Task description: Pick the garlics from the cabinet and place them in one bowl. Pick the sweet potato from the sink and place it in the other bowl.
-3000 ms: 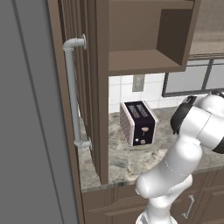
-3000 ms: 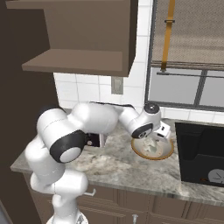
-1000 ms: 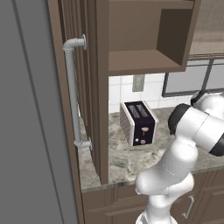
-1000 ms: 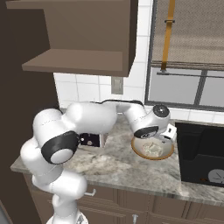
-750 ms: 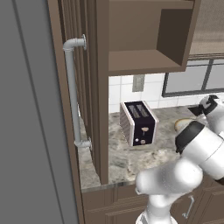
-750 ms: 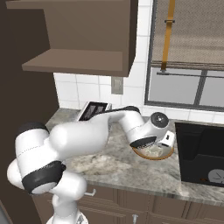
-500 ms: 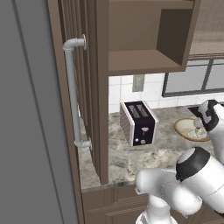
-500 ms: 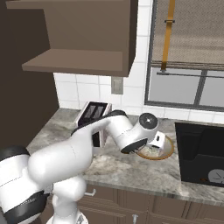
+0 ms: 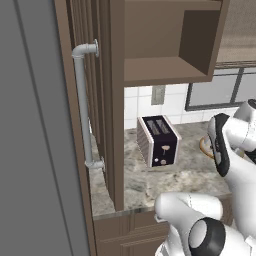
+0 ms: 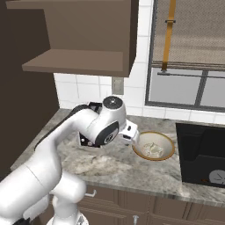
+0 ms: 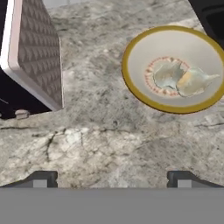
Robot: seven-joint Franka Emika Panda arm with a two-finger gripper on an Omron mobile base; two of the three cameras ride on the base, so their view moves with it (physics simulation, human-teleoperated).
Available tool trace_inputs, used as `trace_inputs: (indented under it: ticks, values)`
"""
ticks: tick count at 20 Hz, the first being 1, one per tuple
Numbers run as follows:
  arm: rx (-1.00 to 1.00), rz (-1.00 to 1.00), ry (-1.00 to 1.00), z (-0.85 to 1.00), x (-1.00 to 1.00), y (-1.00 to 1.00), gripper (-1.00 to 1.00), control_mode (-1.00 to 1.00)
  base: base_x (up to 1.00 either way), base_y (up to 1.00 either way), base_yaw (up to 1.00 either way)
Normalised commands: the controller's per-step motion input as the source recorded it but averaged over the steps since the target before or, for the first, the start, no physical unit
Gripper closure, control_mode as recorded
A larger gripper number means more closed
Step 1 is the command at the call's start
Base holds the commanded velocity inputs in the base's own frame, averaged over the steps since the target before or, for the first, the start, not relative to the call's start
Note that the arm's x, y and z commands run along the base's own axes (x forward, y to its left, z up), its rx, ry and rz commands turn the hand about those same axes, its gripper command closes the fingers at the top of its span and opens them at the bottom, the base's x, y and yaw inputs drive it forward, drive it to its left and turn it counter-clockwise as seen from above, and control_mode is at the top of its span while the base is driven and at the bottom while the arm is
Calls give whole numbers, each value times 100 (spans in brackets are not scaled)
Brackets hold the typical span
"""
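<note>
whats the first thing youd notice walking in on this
The big white arm sprawls across the granite counter, its open claw empty above the stone. Next, the tan bowl beside the black sink already holds both garlics, while the toaster stands under the bare wall cabinet.

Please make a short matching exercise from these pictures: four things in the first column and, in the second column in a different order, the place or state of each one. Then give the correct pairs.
Things:
1. garlics
2. toaster
3. gripper
4. cabinet

Places or states:
A. open, holding nothing, above the counter
B. on the wall, its shelf compartment bare
C. lying together in the tan bowl
D. standing on the counter near the tiled wall

Pairs: 1-C, 2-D, 3-A, 4-B
</note>
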Motion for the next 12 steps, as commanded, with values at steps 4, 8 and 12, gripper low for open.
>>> trace_inputs:
  ticks: [4, 8, 12]
  values:
    - [0, 0, 10, 36, -24, 86, -100, -100, 0, 0, 0]
    - [0, 5, 0, 2, -41, 90, -100, -100, 0, 0, 0]
    - [0, 7, 0, 0, -37, 60, -100, -100, 0, 0, 0]
